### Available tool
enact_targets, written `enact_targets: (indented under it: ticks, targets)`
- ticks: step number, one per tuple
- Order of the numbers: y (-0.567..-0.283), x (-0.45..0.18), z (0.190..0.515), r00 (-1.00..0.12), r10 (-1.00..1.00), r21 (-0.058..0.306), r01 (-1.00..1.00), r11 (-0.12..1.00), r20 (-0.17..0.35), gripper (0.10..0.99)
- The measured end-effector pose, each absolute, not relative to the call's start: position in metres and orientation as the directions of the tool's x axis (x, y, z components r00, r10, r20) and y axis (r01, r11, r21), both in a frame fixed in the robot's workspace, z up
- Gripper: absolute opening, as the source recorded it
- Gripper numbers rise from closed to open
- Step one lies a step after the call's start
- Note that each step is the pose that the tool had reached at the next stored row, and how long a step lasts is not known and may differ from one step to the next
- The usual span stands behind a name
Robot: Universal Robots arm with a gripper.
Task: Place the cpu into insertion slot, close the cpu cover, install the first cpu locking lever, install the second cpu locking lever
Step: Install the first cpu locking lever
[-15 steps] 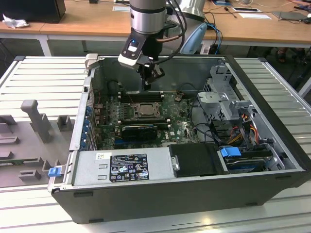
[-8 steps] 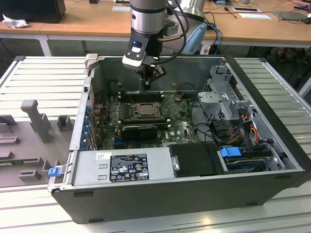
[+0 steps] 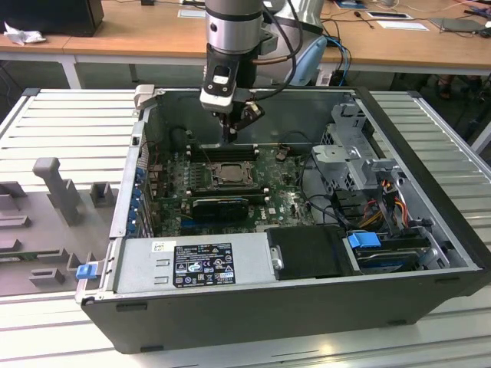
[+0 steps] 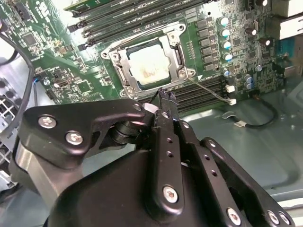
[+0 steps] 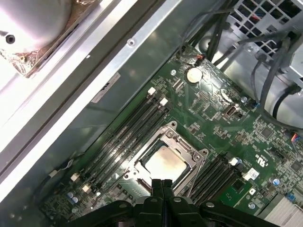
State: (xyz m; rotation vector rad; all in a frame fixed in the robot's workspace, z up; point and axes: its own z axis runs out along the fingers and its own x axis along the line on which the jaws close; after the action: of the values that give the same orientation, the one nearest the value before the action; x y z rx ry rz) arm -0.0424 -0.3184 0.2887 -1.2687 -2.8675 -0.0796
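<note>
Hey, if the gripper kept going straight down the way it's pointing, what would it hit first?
Probably the edge of the cpu cover framing the cpu: in the second wrist view the shut gripper aims right at that rim. Depth is unclear, so that's not certain.

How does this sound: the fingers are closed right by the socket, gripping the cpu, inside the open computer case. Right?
Not quite. The fingers are closed but hold nothing; the cpu sits seated inside the frame of the cpu cover, as the first wrist view shows.
</note>
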Motion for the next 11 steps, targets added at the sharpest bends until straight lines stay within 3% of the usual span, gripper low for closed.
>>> enact_targets:
  ticks: [11]
  targets:
    - [-0.3184,-0.0424,0.2887,-0.799,0.601,0.044,0.602,0.798,0.025,0.106]
